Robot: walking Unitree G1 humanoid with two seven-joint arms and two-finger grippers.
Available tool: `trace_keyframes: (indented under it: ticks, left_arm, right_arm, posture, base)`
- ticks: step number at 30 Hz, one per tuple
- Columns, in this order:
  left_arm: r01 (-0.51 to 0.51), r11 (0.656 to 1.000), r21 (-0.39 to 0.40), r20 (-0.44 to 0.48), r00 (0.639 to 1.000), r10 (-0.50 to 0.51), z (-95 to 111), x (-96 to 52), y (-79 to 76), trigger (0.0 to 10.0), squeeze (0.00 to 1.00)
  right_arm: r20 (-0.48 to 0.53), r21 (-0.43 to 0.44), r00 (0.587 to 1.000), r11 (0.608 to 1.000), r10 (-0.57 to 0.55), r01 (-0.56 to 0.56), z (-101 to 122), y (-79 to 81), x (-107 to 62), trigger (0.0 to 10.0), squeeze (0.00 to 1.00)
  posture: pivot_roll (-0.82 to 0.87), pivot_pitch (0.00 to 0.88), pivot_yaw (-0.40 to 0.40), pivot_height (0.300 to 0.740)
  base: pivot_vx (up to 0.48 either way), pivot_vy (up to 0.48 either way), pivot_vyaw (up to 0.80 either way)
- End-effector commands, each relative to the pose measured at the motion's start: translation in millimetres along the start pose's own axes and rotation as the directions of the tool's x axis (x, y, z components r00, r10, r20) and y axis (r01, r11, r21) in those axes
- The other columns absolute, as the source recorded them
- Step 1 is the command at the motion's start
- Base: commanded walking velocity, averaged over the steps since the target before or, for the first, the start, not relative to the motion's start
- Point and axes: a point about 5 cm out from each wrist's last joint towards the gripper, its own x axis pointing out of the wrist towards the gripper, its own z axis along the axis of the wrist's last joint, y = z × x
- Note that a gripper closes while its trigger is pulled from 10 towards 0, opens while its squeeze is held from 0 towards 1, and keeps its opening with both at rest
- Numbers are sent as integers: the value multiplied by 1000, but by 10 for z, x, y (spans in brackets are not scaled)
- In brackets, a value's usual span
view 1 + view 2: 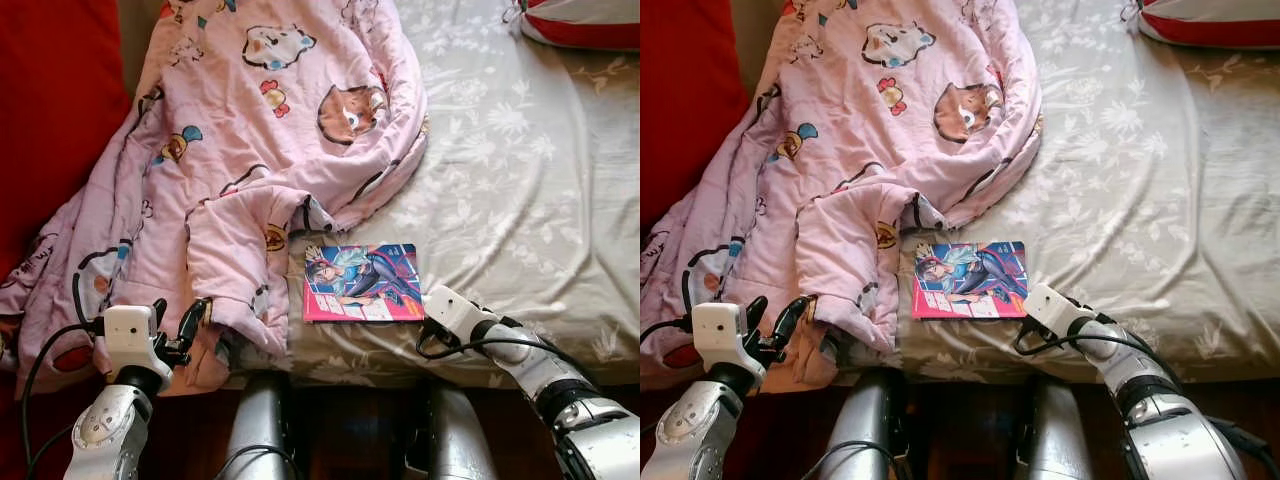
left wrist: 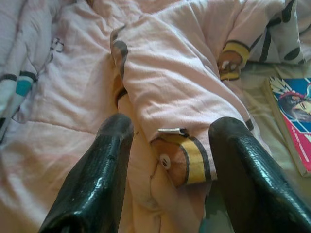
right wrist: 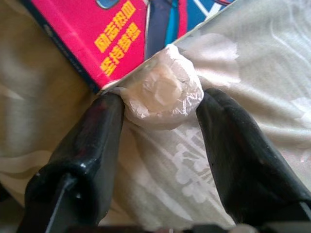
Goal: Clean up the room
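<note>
You are looking down at a bed (image 1: 520, 180) covered with a grey flowered sheet. A pink blanket (image 1: 250, 130) printed with cartoon animals lies crumpled over its left half and spills off the near edge. A comic book (image 1: 362, 283) with a bright cover lies flat on the sheet just right of the blanket's folded corner, near the bed's front edge. At the far right corner you can see part of a red and white pillow (image 1: 580, 22), and a red surface (image 1: 50, 100) runs along the left side.

Your left gripper (image 1: 178, 325) sits at the hanging edge of the blanket, with its fingers apart. Its wrist view adds what the head views do not: a fold of the blanket with a yellow and brown patch lies between the two black fingers (image 2: 95, 179), and the book's edge shows off to one side.

Your right gripper (image 3: 163, 104) reaches in at the book's near right corner; from the head views its fingers are hidden behind the wrist. The right wrist view shows them spread, with a small wad (image 3: 163, 92) of pale crinkled wrapping between the tips, resting on the sheet against the book's corner. The left finger touches it; the right one does too.
</note>
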Motion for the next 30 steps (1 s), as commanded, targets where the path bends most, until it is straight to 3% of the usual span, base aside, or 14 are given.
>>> trace_keyframes:
  ticks: [1,2,3,4,30]
  left_arm:
    - [-7,1000,17,-37,999,8,-45,-76,56,10000,0]
    - [-7,1000,16,-38,999,8,-49,-81,53,10000,0]
    - [-7,1000,16,-40,999,8,-51,-84,51,10000,0]
    - [-7,1000,15,-44,999,8,-58,-96,47,10000,0]
    - [-13,1000,13,-60,998,14,-70,-119,38,10000,0]
  right_arm:
    - [-5,-5,1000,1000,23,-24,-6,74,17,10000,0]
    - [-6,-4,1000,1000,23,-23,-6,73,17,7137,0]
    - [-6,-3,1000,1000,23,-23,-6,71,16,7137,0]
    - [-6,-3,1000,1000,23,-23,-6,68,16,0,0]
    - [-10,9,998,998,69,-69,-22,227,43,0,0]
  posture:
    - [223,347,118,610]
    - [224,348,118,610]
    - [224,349,117,610]
    - [224,349,116,610]
    - [231,348,119,610]
  base:
    - [0,0,0]
    - [0,0,0]
    - [0,0,0]
    - [0,0,0]
    - [0,0,0]
